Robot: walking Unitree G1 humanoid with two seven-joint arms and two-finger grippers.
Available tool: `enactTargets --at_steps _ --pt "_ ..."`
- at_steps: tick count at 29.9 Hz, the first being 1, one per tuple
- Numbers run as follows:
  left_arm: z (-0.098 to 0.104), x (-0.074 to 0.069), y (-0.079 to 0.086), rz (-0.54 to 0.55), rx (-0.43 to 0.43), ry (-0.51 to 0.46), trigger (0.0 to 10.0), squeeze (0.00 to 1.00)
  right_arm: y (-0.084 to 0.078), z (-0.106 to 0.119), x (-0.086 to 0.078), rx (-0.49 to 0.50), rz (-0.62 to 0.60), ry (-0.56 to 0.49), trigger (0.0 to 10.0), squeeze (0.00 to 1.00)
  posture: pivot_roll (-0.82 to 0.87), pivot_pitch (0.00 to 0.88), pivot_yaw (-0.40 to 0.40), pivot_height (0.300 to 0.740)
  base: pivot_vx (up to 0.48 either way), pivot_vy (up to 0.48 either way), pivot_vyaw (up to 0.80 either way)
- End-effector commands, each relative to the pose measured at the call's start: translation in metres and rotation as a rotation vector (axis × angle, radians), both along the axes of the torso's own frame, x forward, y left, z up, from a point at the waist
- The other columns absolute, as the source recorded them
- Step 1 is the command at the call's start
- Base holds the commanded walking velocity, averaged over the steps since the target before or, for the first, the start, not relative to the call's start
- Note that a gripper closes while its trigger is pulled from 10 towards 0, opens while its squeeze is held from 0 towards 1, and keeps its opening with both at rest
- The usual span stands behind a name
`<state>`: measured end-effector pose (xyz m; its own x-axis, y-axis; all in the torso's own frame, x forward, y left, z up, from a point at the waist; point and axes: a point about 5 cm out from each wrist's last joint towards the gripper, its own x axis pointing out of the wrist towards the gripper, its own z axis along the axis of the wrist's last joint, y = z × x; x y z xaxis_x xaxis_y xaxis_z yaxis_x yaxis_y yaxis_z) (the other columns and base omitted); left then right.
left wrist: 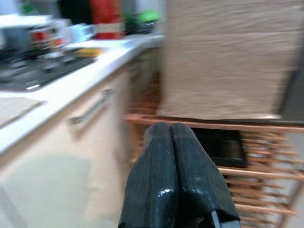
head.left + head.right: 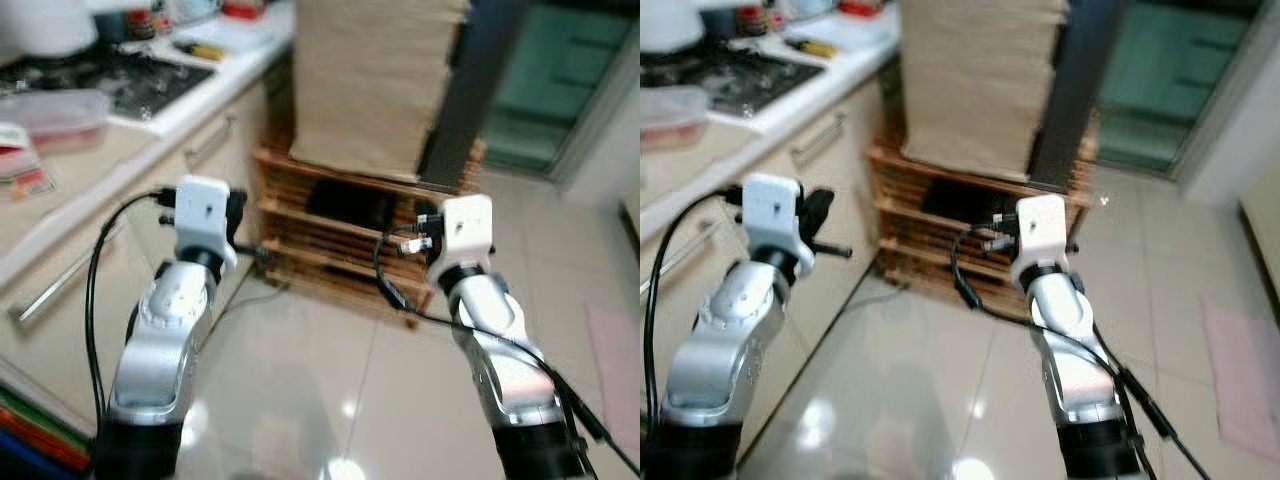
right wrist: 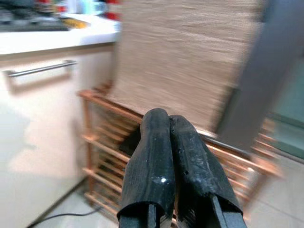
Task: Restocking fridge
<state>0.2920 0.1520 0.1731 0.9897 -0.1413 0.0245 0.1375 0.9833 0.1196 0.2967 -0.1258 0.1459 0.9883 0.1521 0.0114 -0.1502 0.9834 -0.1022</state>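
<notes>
Fridge-like tall shape (image 2: 505, 60) — a dark grey upright panel behind the burlap-covered box (image 2: 375, 80) — is cut off by the frame's top edge and too blurred to confirm as a fridge; it stands at the far right of the wooden slatted rack (image 2: 345, 235), beside a greenish glass door (image 2: 560, 70). All four views are smeared by motion, so small details are hard to read.

Both arms are raised in front of the robot over the glossy tiled floor (image 2: 330, 400). The left end effector (image 1: 173, 142) has its two black fingers pressed together with nothing between them; the wrist view looks toward the rack and the cream cabinet with its bar handle (image 1: 92, 107). The right end effector (image 3: 166, 130) is likewise pressed together and empty, pointing at the rack under the burlap box.

On the robot's left runs a white counter (image 2: 200, 95) carrying a stovetop (image 2: 130, 75), a clear lidded container (image 2: 55, 115) (contents look reddish, otherwise unreadable) and a yellow-handled item (image 2: 200, 48) too blurred to identify. A dark flat object (image 2: 350, 205) lies on one rack shelf. A pink mat (image 2: 615, 370) is cut off at the right edge — only part of it is visible.
</notes>
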Motion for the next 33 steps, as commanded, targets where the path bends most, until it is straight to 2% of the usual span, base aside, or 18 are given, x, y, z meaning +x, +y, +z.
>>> enactTargets --at_steps 1,2,8,12,17,30,33 --pt "0.002 -0.001 0.007 0.023 0.012 -0.004 10.0 0.00 0.008 0.006 0.002 0.014 0.018 -0.027 10.0 0.00 0.04 0.000 -0.034 0.740 0.424 0.000 0.80" --pt "0.002 -0.001 0.007 0.024 0.012 -0.004 10.0 0.00 0.006 0.007 0.002 0.086 -0.004 -0.034 10.0 0.00 0.04 0.000 -0.035 0.740 0.424 0.000 0.00" --pt "0.002 0.000 0.006 0.016 0.025 -0.011 10.0 0.00 -0.003 0.007 0.002 0.087 -0.050 -0.044 10.0 0.00 0.04 0.000 -0.037 0.740 0.426 0.000 0.00" --pt "0.004 0.003 0.005 0.006 0.028 -0.018 10.0 0.00 -0.008 0.009 0.001 0.157 -0.076 -0.046 10.0 0.00 0.04 0.000 -0.039 0.740 0.428 0.000 -0.52" --pt "0.005 0.004 0.005 -0.001 0.027 -0.021 10.0 0.00 -0.011 0.009 -0.002 0.154 -0.083 -0.053 10.0 0.00 0.04 0.000 -0.039 0.740 0.425 0.000 -0.80" --pt "0.001 0.003 0.000 -0.041 0.017 -0.016 10.0 0.00 -0.014 0.003 -0.028 0.176 -0.094 -0.036 10.0 0.00 0.03 0.000 -0.041 0.740 0.423 0.000 -0.80" --pt "0.001 -0.001 -0.004 -0.088 -0.047 -0.015 10.0 0.00 -0.014 0.004 -0.031 0.151 -0.089 -0.050 10.0 0.00 0.03 0.000 -0.042 0.740 0.110 0.000 -0.26"
